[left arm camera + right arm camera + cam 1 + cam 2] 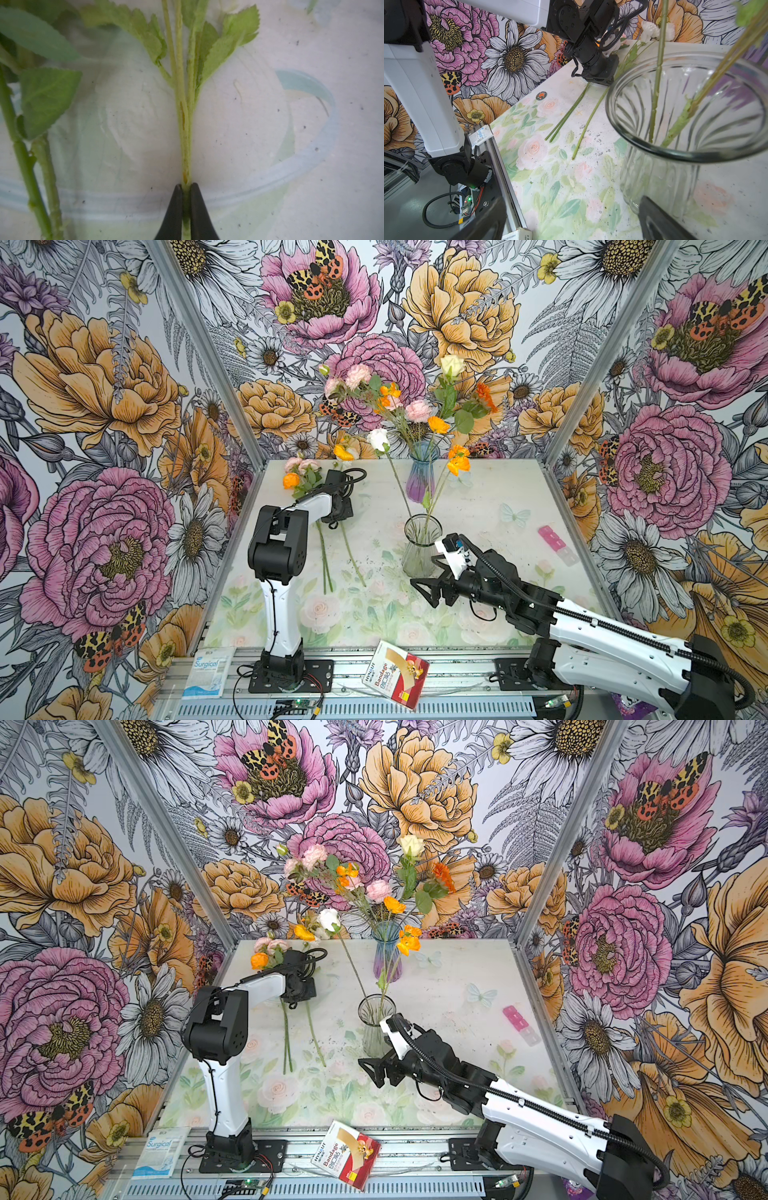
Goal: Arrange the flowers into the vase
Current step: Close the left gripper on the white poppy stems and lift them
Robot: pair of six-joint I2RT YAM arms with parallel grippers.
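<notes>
In the left wrist view my left gripper [186, 187] is shut on the pale green stem of one of the flowers [185, 135], with two more stems [25, 162] lying beside it. In both top views that gripper [334, 522] [293, 1002] points down onto three flowers lying on the table [324, 560], their pink and orange blooms [299, 475] toward the back. A clear glass vase [420, 556] [654, 182] holds two flowers, one white [378, 439], one orange [459, 462]. My right gripper [423, 570] [571, 224] stands open, raised beside this vase's rim.
A blue-purple vase [420, 477] at the back holds several flowers. A pink block [550, 536] lies at the right. A bandage box [395, 672] and a surgical packet [205, 672] rest on the front rail. Flower-printed walls close in three sides.
</notes>
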